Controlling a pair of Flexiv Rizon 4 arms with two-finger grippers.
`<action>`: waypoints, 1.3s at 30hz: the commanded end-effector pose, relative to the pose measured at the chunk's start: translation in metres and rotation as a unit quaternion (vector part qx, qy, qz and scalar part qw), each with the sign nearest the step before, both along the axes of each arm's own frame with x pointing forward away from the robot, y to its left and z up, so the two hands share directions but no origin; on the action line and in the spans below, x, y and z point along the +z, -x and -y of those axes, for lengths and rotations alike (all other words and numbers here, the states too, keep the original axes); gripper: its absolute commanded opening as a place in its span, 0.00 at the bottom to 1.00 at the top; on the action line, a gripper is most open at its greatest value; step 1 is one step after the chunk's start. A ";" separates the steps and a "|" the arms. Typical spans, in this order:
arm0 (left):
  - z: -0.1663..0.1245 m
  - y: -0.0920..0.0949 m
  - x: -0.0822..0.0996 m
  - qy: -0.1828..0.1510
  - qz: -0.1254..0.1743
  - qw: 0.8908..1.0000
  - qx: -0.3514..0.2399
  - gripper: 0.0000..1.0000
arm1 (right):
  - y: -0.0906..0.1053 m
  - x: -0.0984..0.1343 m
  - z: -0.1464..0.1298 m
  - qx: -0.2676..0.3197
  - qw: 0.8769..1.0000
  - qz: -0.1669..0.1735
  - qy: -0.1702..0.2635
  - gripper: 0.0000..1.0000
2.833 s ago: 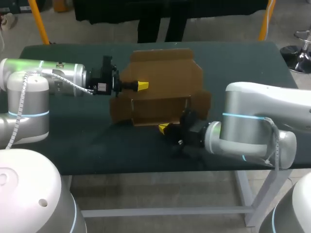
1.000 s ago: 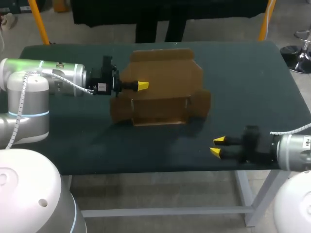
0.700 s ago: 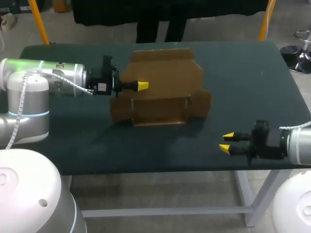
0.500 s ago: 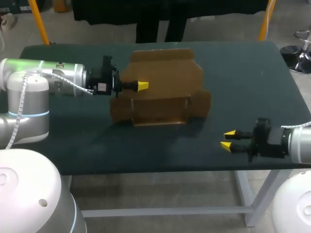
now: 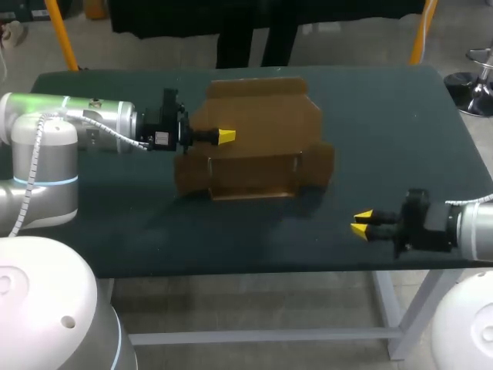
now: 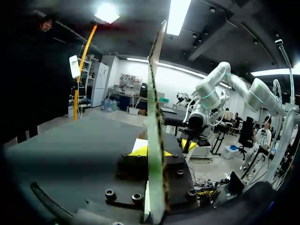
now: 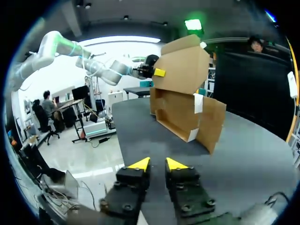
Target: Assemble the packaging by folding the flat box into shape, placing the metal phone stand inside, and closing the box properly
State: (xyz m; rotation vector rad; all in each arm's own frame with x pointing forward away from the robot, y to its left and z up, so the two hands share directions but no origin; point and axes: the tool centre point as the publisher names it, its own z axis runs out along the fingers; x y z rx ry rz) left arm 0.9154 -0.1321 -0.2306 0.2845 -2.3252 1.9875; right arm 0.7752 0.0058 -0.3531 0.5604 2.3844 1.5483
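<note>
Dark green rectangular table [image 5: 385, 116]: matte top, pale metal legs, crossbar under near edge. Only thing lying on top: brown cardboard box [image 5: 262, 166], partly folded, near middle of table, closer to far edge than near edge. Shallow open tray sits tilted up on edge, side flaps stick out at both ends, large lid panel raised over far side. Right wrist view: box [image 7: 185, 101] on tabletop [image 7: 253, 150], pale strip on one side flap.
</note>
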 end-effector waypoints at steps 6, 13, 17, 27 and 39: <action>0.000 0.000 -0.002 0.000 -0.001 1.000 -0.002 0.00 | -0.019 -0.001 0.009 -0.016 1.000 -0.006 0.002 1.00; 0.000 0.000 -0.002 0.000 -0.001 1.000 -0.002 0.00 | -0.038 0.001 0.016 -0.020 0.999 0.027 0.020 1.00; 0.000 0.000 -0.002 0.000 -0.001 1.000 -0.002 0.00 | -0.051 0.000 0.017 0.003 0.999 0.046 0.026 1.00; 0.000 0.000 -0.002 0.000 -0.001 1.000 -0.002 0.00 | -0.092 -0.008 0.012 0.033 0.999 0.033 0.002 1.00; 0.000 0.000 -0.002 0.000 -0.001 1.000 -0.002 0.00 | -0.130 -0.011 -0.011 0.036 0.999 0.034 0.008 1.00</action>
